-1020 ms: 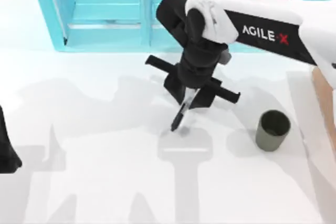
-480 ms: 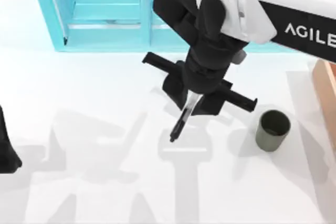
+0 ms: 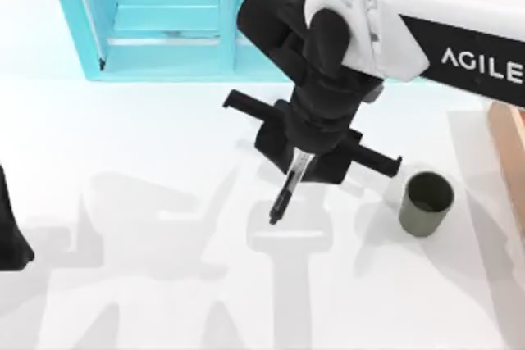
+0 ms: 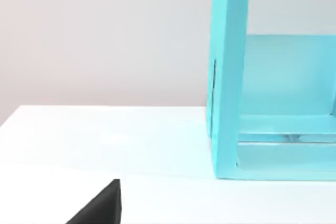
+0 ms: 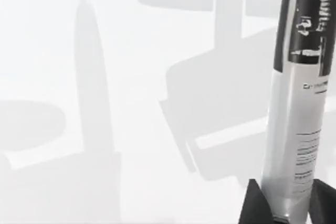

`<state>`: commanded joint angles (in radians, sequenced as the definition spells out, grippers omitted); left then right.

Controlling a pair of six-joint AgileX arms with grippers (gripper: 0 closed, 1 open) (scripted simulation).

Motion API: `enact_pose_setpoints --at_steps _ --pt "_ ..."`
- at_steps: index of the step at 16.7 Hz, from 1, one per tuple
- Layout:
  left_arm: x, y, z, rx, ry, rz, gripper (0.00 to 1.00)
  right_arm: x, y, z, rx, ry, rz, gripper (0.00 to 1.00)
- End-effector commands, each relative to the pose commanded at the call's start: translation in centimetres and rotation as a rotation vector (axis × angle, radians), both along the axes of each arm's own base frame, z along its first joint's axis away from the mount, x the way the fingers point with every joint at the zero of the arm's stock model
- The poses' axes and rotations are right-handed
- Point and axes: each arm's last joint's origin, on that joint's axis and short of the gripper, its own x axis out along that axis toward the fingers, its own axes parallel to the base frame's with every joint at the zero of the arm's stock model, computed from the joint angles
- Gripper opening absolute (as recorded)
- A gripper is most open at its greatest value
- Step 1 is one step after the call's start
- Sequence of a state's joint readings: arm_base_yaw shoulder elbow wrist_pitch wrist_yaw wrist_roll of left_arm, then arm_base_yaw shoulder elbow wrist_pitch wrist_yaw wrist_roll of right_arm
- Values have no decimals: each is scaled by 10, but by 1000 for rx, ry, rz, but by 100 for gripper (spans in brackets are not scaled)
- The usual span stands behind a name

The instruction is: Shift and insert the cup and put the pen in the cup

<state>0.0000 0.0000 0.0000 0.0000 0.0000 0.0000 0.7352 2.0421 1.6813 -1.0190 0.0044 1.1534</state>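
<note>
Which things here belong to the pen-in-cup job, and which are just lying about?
Job:
- pen, held in the right gripper above the table
- cup, upright at the table's right, empty
- right gripper, shut on the pen

Lying about:
- turquoise shelf unit at the back
- left gripper, parked at the left edge

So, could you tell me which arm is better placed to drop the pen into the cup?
Right. Its hand already grips the pen, close to the cup; the left arm sits parked at the table's left edge.
</note>
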Motion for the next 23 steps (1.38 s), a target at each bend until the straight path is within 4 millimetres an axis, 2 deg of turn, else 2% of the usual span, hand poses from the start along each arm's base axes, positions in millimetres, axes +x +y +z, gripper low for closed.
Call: enact_pose_setpoints --at_steps 3,7,12,16,23 --pt "0 0 0 0 0 0 100 -5 3 -21 -65 -134 63 0" --pt "0 0 0 0 0 0 100 -17 4 -54 -184 -423 156 0" --pt "0 0 0 0 0 0 100 -51 -7 -77 -373 -790 237 0" --pt "0 0 0 0 0 0 100 -86 -25 -75 -521 -1041 229 0" --pt "0 0 0 0 0 0 100 -141 -61 -42 -654 -1295 94 0"
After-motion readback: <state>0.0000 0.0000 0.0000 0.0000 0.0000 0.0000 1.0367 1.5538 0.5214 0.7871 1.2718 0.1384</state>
